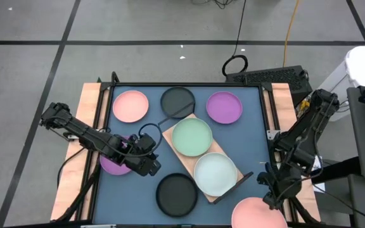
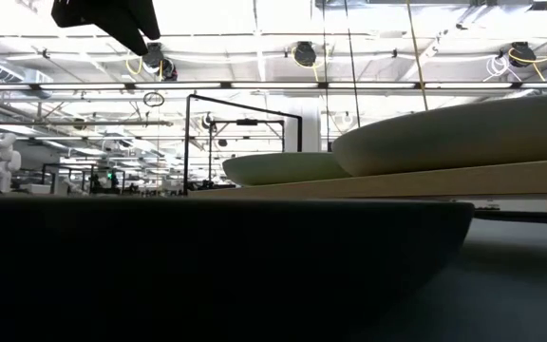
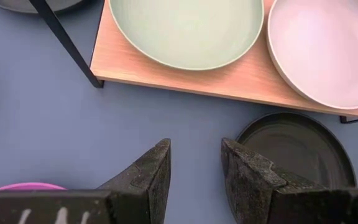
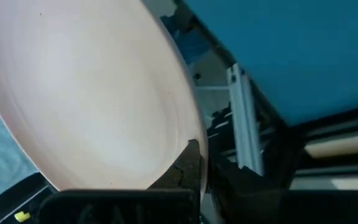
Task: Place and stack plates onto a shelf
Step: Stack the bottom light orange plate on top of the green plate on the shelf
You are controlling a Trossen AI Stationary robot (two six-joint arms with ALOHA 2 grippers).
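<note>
Two plates, pale green and pale blue, sit on the shelf; none stacked. Right gripper pinches a pink plate; left gripper hangs half-open, empty, purple plate beneath it.

The left tool is seen with fingers parted above the blue surface, nothing between them. A pale green plate and a pale blue plate are carried side by side on the wooden shelf; a black plate lies just beside it.
</note>
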